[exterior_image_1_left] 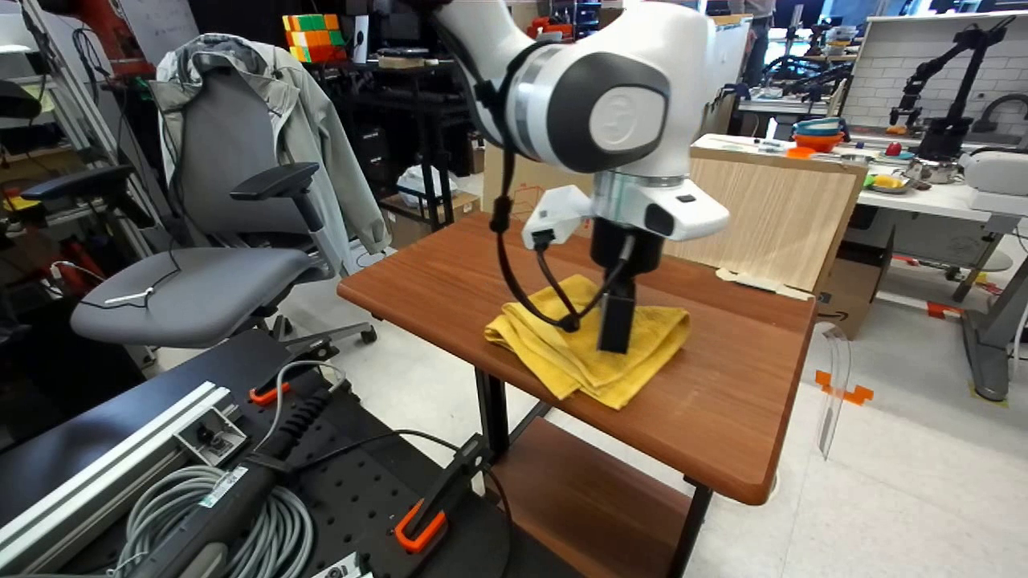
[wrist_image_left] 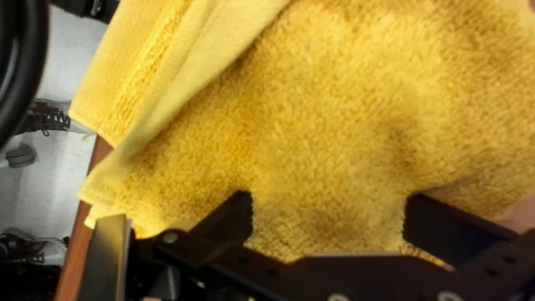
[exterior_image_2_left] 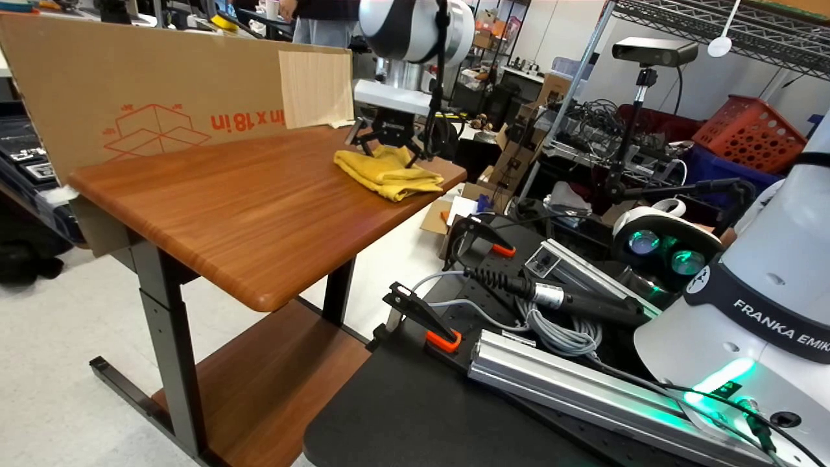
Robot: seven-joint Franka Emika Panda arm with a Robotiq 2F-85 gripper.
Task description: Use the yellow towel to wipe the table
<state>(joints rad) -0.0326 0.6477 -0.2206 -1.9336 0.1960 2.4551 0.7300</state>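
Wrist view: your black two-fingered pincer (wrist_image_left: 327, 197) stands with its fingers (wrist_image_left: 230, 217) spread well apart, and the yellow terry-cloth towel (wrist_image_left: 334, 104) fills the space between and beyond them. Their tips are at the cloth; you cannot tell whether they press into it. In both exterior views you see the towel lying folded and rumpled on the reddish-brown wood-grain surface (exterior_image_1_left: 723, 401), close to a long edge, directly below your white robot arm (exterior_image_1_left: 683, 80). A black cable (exterior_image_1_left: 501, 213) loops down from the arm and crosses in front of the towel in an exterior view. A tan cardboard panel (exterior_image_2_left: 227, 78) printed in red stands along the far edge of the surface in an exterior view. Just beside the surface you have a black perforated bench (exterior_image_2_left: 402, 402) carrying a coil of grey cable (exterior_image_2_left: 564, 337) and a silver metal bar (exterior_image_2_left: 583, 392). Past the surface, in an exterior view, you can make out a grey office chair (exterior_image_1_left: 225, 168) with a pale grey-green jacket (exterior_image_1_left: 341, 152) hung over its back.
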